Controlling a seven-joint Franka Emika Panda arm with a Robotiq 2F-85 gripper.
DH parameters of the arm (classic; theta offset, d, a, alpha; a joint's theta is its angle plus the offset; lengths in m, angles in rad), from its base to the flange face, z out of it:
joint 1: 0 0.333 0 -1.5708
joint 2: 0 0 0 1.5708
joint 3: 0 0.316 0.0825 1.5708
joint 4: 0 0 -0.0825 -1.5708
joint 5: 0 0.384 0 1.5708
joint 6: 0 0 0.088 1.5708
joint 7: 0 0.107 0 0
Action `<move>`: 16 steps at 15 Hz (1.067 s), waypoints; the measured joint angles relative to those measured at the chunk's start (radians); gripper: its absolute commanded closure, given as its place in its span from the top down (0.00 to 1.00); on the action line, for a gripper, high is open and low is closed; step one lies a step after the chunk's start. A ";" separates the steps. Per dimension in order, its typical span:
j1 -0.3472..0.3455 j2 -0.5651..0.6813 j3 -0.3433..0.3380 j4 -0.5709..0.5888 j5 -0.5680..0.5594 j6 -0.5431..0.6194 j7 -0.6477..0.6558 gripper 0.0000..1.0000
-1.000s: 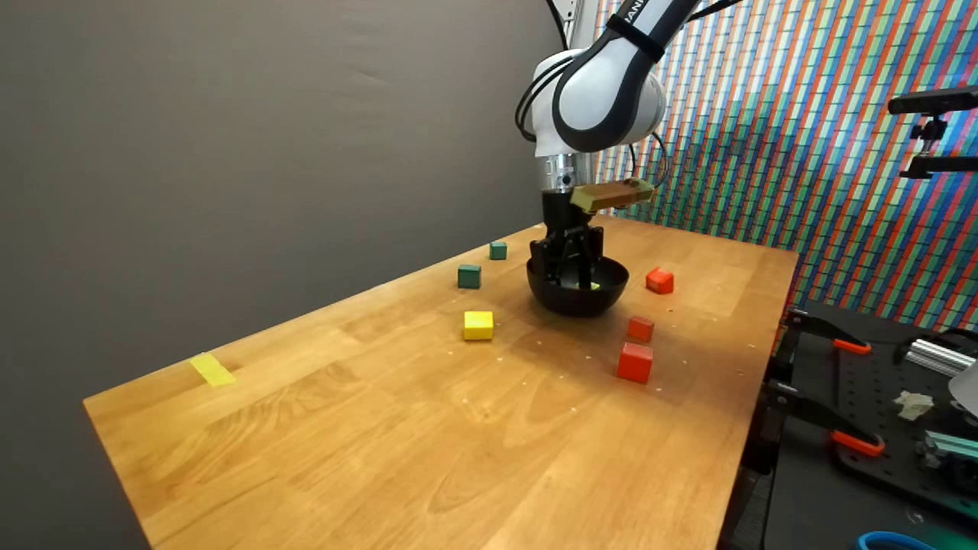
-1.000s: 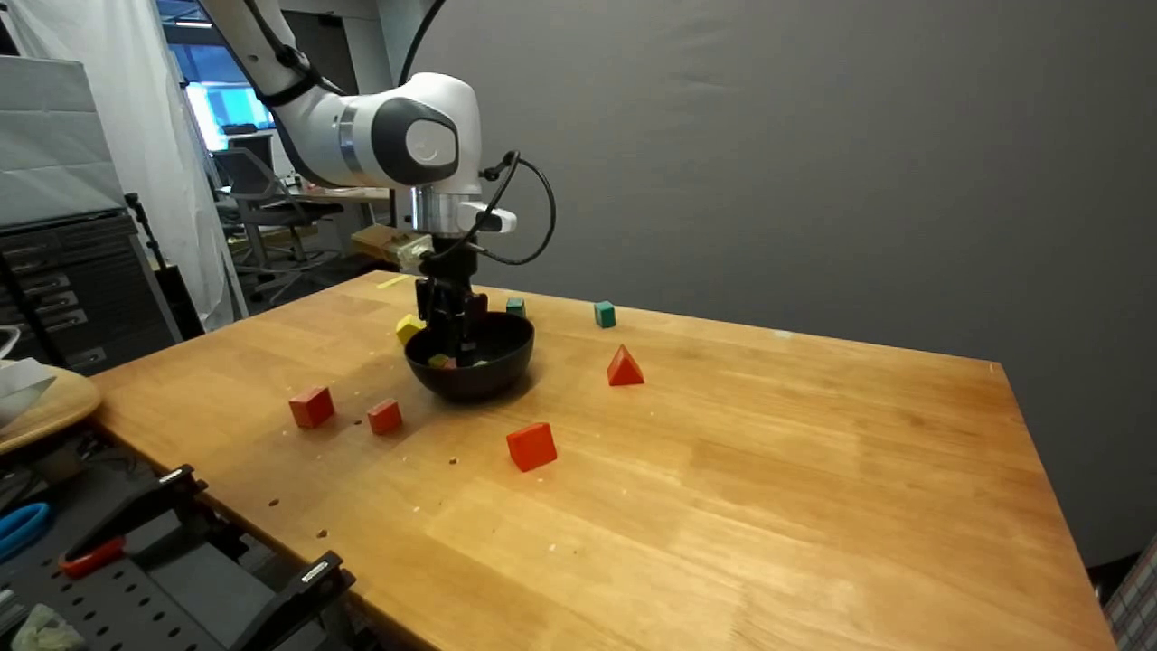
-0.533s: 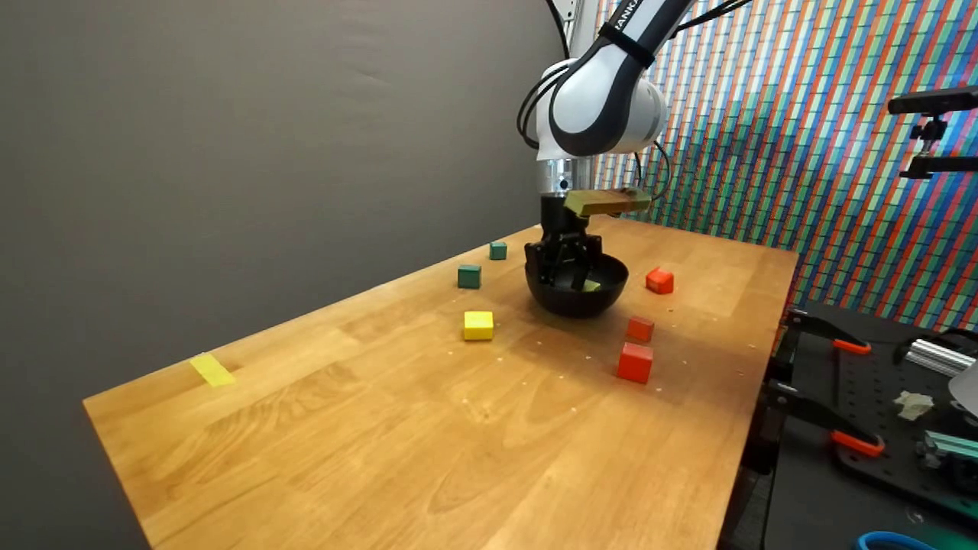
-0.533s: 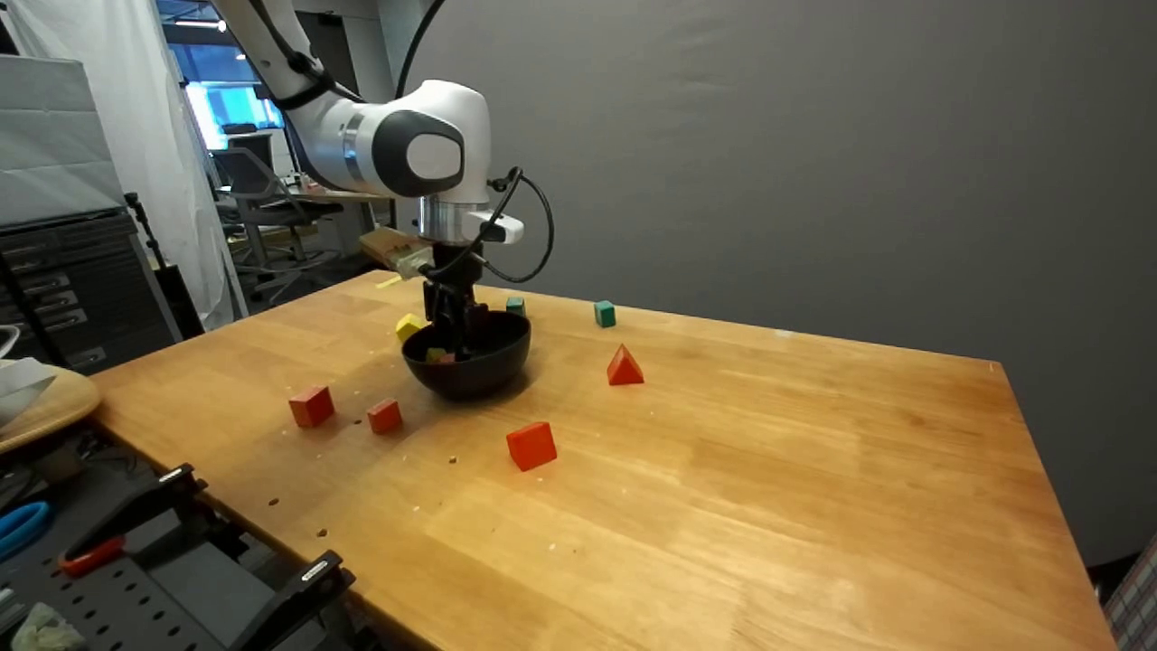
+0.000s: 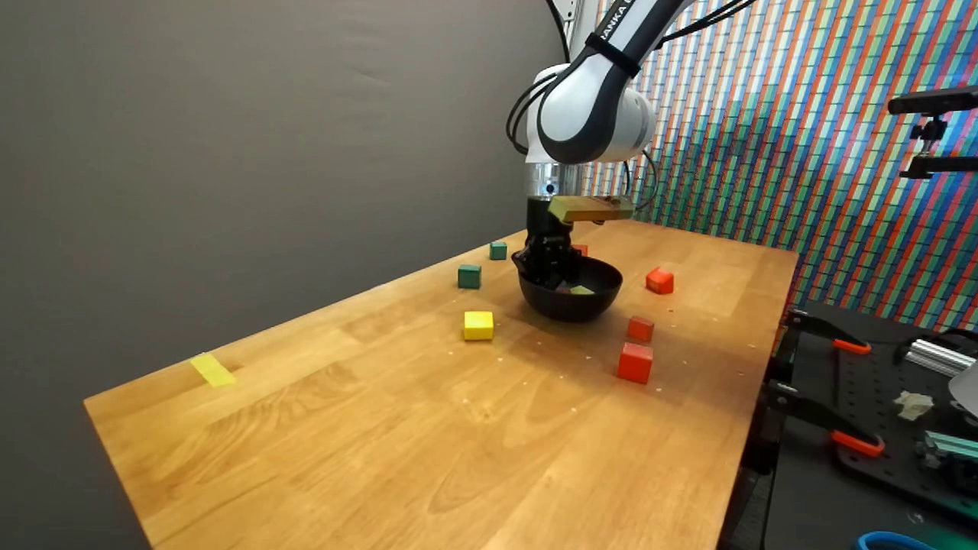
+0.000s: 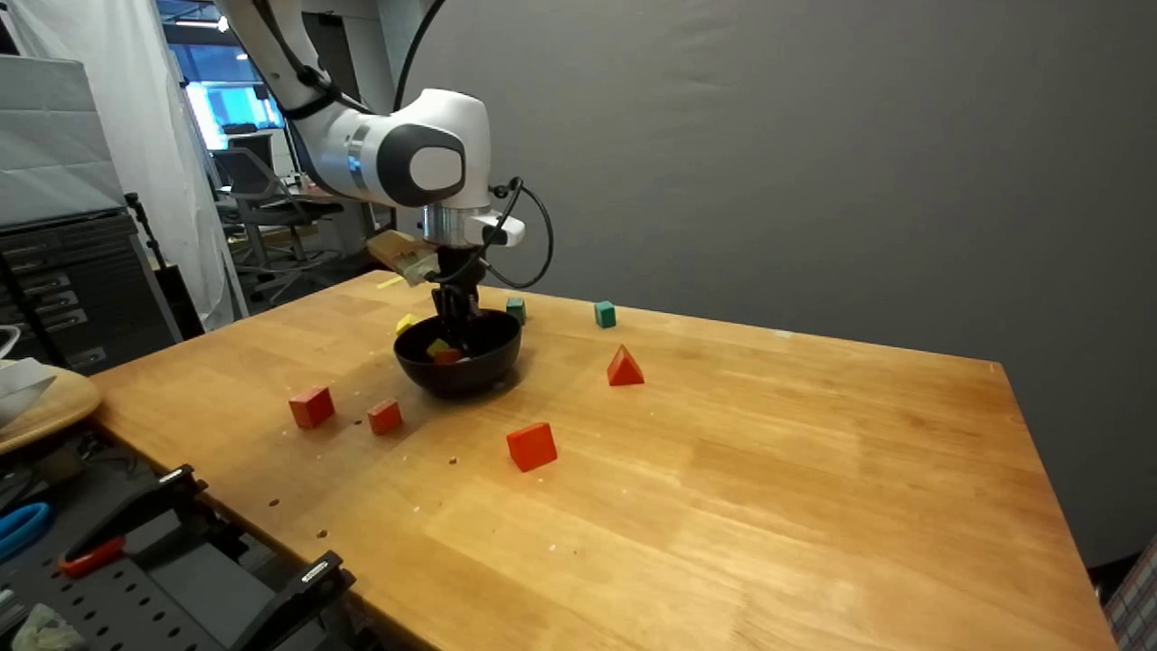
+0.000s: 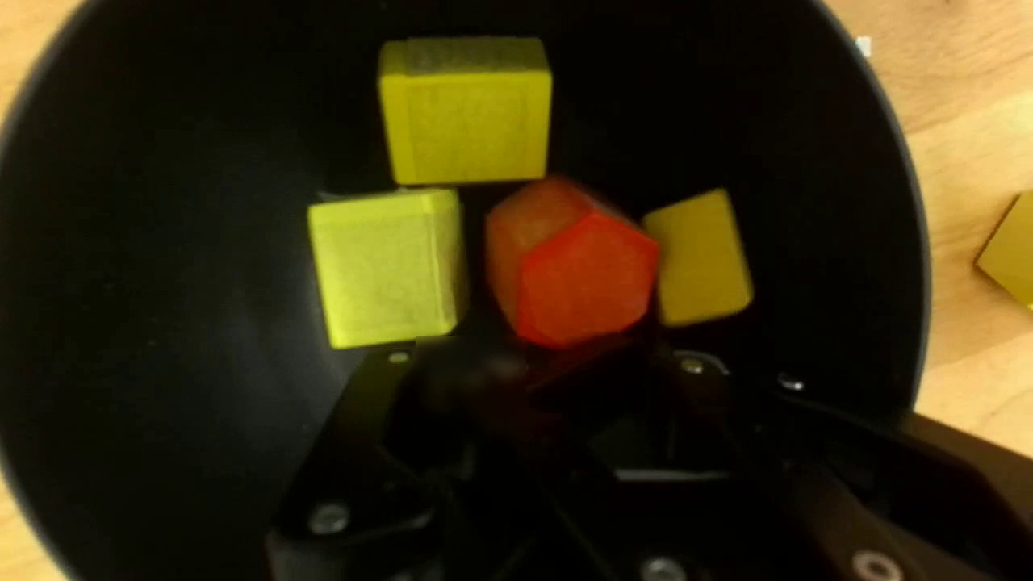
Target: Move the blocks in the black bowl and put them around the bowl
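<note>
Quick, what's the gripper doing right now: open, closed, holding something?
Gripper: closed, down inside the black bowl; it holds nothing.

Seemingly four blocks (image 7: 468, 125) lie in the bowl (image 6: 456, 382), others (image 6: 531, 447) around it.

The arm (image 6: 398, 154) bends downward — wrist (image 6: 449, 226) nearly vertical, fingers (image 7: 468, 383) closed together, pointing down.

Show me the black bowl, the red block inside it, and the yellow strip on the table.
Black bowl (image 6: 456, 381): in an exterior view, on its outer wall.
Red block (image 7: 579, 272): in the wrist view, on its brightest face.
Yellow strip (image 5: 213, 370): in an exterior view, near its middle.
</note>
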 measured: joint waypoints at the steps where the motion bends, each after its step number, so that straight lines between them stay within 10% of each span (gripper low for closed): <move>1: 0.000 0.000 -0.003 0.000 -0.001 0.005 0.000 0.07; 5: 0.002 -0.010 -0.029 -0.009 -0.018 0.006 0.002 0.08; 6: 0.004 -0.015 -0.037 -0.013 -0.030 0.005 0.004 0.27; 16: 0.022 -0.094 -0.058 -0.056 -0.095 0.005 0.011 0.95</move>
